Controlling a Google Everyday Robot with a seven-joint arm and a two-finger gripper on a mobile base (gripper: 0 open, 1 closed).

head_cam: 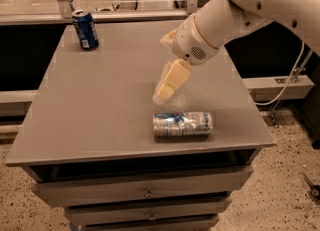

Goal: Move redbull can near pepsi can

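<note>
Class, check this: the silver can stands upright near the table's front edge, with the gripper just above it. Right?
No. The camera view shows the silver can lying on its side near the table's front edge, with the gripper just above it.

My one camera looks steeply down on the counter from its drawer side; my gripper hangs mid-frame.

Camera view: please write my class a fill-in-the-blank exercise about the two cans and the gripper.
1. The silver can lies on its ____ near the front edge of the table.
2. The dark blue can stands ____ at the table's far left corner.
3. The gripper hangs over the table, much nearer the ____ can.
Missing words: side; upright; silver.
</note>
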